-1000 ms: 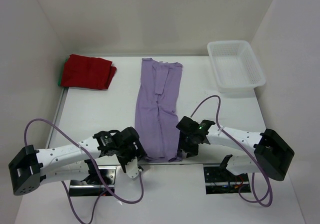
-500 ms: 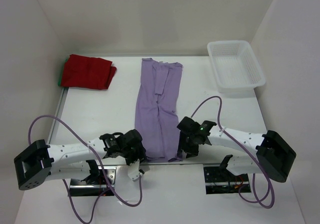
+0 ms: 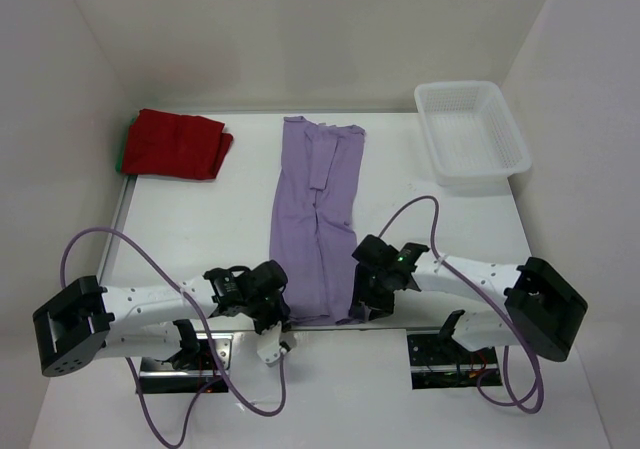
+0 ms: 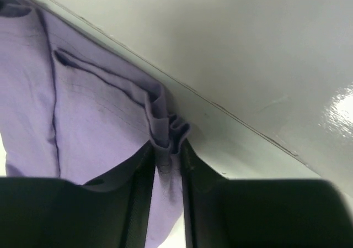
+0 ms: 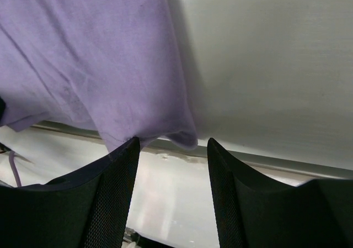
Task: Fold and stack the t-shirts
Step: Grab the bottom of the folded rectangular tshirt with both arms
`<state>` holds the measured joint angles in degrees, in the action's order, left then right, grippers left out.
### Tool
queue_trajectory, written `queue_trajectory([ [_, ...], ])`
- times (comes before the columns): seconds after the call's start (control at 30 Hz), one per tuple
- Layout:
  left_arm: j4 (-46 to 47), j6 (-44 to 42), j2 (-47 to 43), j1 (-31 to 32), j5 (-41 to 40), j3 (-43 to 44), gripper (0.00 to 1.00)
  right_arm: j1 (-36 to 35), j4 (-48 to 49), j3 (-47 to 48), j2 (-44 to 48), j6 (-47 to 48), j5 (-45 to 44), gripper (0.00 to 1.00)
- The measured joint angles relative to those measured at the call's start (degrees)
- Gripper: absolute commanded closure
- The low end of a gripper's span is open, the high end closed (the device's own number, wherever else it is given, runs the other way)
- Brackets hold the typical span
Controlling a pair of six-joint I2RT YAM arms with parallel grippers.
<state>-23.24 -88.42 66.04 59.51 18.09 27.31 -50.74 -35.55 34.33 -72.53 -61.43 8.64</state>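
The lavender t-shirt point(image 3: 315, 219) lies flat on the table point(image 3: 200, 229) as a long narrow strip, folded lengthwise. Its neck end points away from the arms and its hem is at the near edge.

The left gripper point(image 3: 275, 307) sits at the shirt's near left corner. In the left wrist view its fingers point(image 4: 140, 204) are drawn close together, with a bunched, pleated fold of the hem pinched between them. The rest of the cloth spreads flat beyond the tips.

The right gripper point(image 3: 362, 304) is at the shirt's near right corner. In the right wrist view its fingers point(image 5: 118, 198) stand spread apart. The hem corner point(image 5: 165, 129) lies just ahead of the tips, in line with the gap and touching the tip of one finger. No cloth is clamped.

The dark red t-shirt point(image 3: 175, 144) lies folded well to the left of the lavender shirt's neck end. A sliver of the green t-shirt point(image 3: 123, 157) shows under its left edge. The white lattice basket point(image 3: 470, 179) stands to the right of that same end, apart from the cloth.
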Motion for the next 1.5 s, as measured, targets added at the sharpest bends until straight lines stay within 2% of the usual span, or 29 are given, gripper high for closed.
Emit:
queue_trajectory([
  [0.07, 0.79, 1.09, 0.00, 0.00, 0.46, 0.02, 0.74, 0.00, 0.33, -0.26, -0.98, 0.00, 0.42, 0.42],
  [0.17, 1.40, 3.17, 0.00, 0.00, 1.14, 0.02, 0.84, 0.00, 0.48, -0.33, -1.64, 0.00, 0.85, 0.42],
  [0.27, 1.75, 4.72, -0.02, 0.00, 1.25, 0.04, 0.87, 0.00, 1.49, -0.81, -1.70, 0.04, 1.42, 0.52],
  [0.33, 1.77, 5.05, -0.02, 0.00, 1.25, 0.04, 0.88, 0.00, 2.58, -1.44, -2.12, 0.07, 2.14, 0.66],
  [0.37, 1.73, 5.25, -0.07, 0.00, 1.25, 0.04, 0.89, 0.00, 3.30, -1.77, -2.67, 0.17, 2.60, 0.85],
  [0.43, 1.33, 6.32, -0.35, 0.00, 1.29, 0.11, 0.89, 0.00, 4.22, -1.97, -3.98, 0.26, 3.82, 0.99],
  [0.93, -7.30, 12.31, -5.55, 0.00, 4.35, 3.04, 0.91, -3.89, 5.20, 2.78, -10.88, 4.55, 8.11, 1.00],
  [1.13, -8.07, 21.51, -8.52, -1.14, 3.87, 4.17, 0.94, -3.52, 1.44, 7.43, -9.42, 6.14, 6.80, 1.00],
  [1.37, -7.52, 32.24, -9.90, -10.36, 4.68, 8.85, 0.95, 0.52, -3.19, 13.73, -7.10, 10.71, 6.56, 1.00],
  [1.5, -7.17, 36.68, -5.46, -18.27, 6.91, 13.38, 0.95, 4.28, -5.73, 17.73, -10.08, 15.47, 6.60, 1.00],
])
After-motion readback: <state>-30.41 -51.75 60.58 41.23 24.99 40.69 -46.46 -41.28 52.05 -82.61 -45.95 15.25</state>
